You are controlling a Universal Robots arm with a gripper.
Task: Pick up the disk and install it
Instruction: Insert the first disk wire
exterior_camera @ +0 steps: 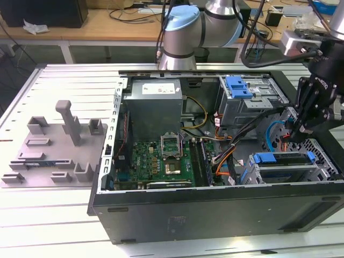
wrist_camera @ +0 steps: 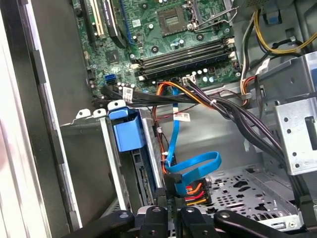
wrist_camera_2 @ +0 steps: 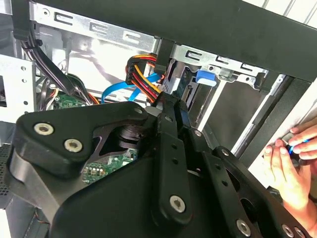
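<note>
the disk [exterior_camera: 283, 163] stands on its edge in the bay at the exterior view's lower right corner of the case [exterior_camera: 215, 215]. its dark top is framed by a blue carrier, with a blue tab [exterior_camera: 263, 157] at one end. in the first wrist view the disk [wrist_camera: 147, 186] is seen edge-on inside the metal cage, as a thin dark slab, with the tab [wrist_camera: 126, 130] standing up above it. in the second wrist view the disk [wrist_camera_2: 182, 82] is in the same cage and the tab [wrist_camera_2: 205, 77] juts out beside it.

the gripper [exterior_camera: 299, 129] hangs just above the cage, at the disk's cable end. in both wrist views the gripper [wrist_camera: 171, 206] [wrist_camera_2: 172, 106] has its jaws drawn together with almost no gap. the tips are at a black plug [wrist_camera: 173, 179] on a blue ribbon cable [wrist_camera: 195, 161], next to a bundle of red, orange and yellow wires [wrist_camera: 194, 188]. the jaws may be pinching that plug, but their own bulk hides the contact. they are not holding the disk.

a hand [wrist_camera_2: 287, 163] rests outside the case wall in the second wrist view.
</note>
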